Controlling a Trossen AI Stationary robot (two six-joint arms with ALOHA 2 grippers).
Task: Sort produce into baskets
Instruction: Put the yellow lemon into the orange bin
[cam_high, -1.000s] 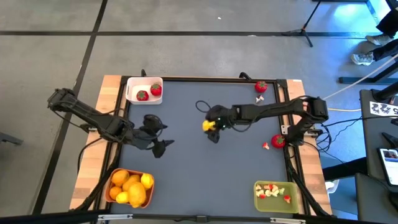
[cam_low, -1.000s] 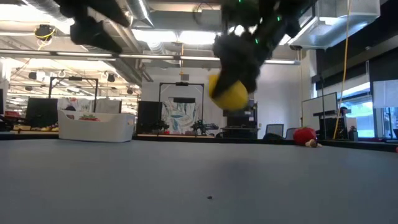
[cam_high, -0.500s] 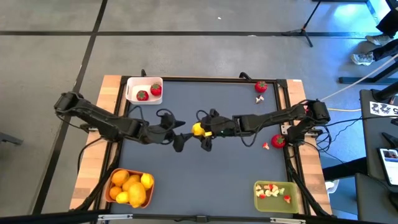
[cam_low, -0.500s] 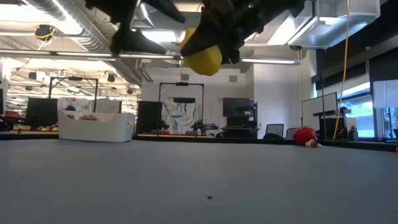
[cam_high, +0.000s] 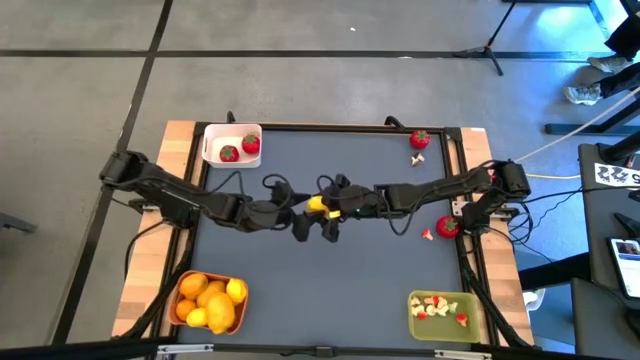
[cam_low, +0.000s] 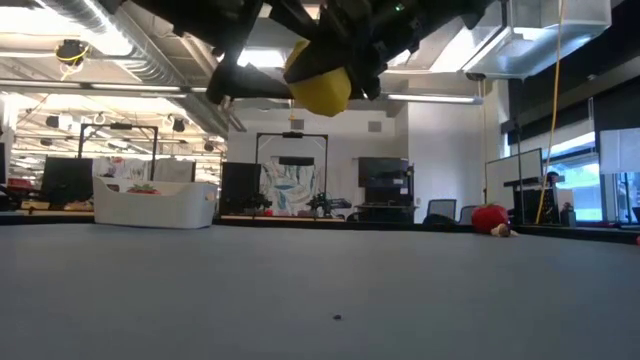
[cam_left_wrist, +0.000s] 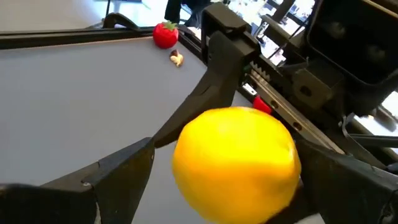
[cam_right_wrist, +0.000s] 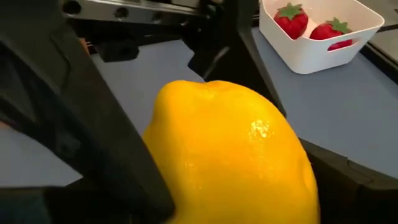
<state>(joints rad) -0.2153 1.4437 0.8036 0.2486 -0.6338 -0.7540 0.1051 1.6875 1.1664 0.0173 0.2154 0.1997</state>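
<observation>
A yellow lemon (cam_high: 317, 205) hangs in the air above the middle of the dark table (cam_high: 340, 270), clamped between the fingers of the right gripper (cam_high: 327, 210), whose jaws are closed on it. The left gripper (cam_high: 292, 208) reaches in from the other side with its jaws spread wide around the same lemon, its fingers (cam_left_wrist: 118, 168) flanking the fruit; whether they touch it I cannot tell. In the far left corner a white basket (cam_high: 232, 145) holds two strawberries. An orange basket (cam_high: 208, 303) of lemons and oranges sits at the near left, a green basket (cam_high: 440, 314) of small bits at the near right. Loose strawberries lie by the right edge (cam_high: 446, 226) and far right corner (cam_high: 420, 138).
</observation>
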